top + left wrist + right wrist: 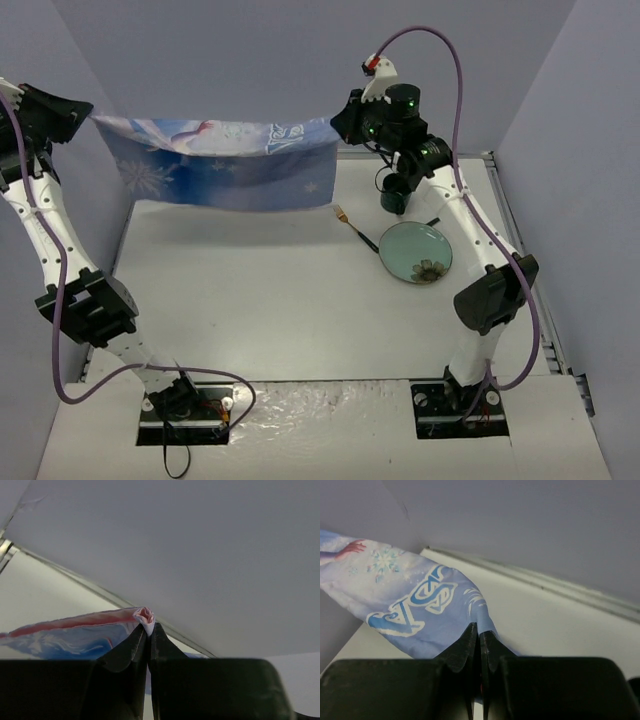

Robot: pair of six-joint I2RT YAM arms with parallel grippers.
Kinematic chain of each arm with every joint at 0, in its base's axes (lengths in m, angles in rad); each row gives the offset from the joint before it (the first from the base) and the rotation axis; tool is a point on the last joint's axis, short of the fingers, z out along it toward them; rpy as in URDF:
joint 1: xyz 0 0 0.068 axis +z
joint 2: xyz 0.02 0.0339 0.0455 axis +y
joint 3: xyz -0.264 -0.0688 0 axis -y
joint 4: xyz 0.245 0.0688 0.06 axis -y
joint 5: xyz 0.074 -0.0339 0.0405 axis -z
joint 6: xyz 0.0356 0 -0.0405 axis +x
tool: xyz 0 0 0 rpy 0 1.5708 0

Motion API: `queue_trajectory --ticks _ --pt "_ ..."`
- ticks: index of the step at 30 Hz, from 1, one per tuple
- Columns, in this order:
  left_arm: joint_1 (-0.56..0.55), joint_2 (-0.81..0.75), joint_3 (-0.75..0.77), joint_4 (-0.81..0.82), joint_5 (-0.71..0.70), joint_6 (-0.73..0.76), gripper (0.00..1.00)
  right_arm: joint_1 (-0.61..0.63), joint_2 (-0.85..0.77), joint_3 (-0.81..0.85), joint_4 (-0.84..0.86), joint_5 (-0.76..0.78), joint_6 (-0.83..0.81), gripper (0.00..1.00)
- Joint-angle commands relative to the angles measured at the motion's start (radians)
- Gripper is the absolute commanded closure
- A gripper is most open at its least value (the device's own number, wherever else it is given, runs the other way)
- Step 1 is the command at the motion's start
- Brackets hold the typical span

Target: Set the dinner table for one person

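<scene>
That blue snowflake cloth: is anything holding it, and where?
Yes. The left gripper and right gripper each pinch a top corner of the blue snowflake-printed cloth placemat.

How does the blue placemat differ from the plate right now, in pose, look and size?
The placemat hangs above the dinner table, stretched between the left gripper and the right gripper; the plate lies flat on the table, with no gripper on it. The placemat is blue printed cloth and rectangular; the plate is round, pale green and glassy. The placemat spans far wider than the plate.
</scene>
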Motion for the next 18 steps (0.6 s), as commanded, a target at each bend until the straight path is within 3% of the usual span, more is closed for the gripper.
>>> queue_trajectory --ticks 1,7,9,12,18 --pt "0.014 -0.18 -0.095 0.32 0.056 0.002 1.0 -0.005 -0.192 -0.128 0.258 -0.036 -0.108 1.0" --pt "0.047 -0.385 -0.565 0.369 0.002 0.07 1.0 0.007 -0.301 -0.519 0.38 -0.097 -0.119 1.0" --pt "0.047 -0.482 -0.798 0.333 -0.096 0.15 1.0 0.019 -0.321 -0.68 0.385 -0.114 -0.112 1.0" --pt "0.043 -0.597 -1.025 0.274 -0.259 0.22 1.0 0.07 -0.339 -0.856 0.382 -0.108 -0.077 1.0" --pt "0.042 -0.62 -1.167 0.125 -0.522 0.286 1.0 0.188 -0.35 -1.052 0.304 -0.042 -0.003 1.0"
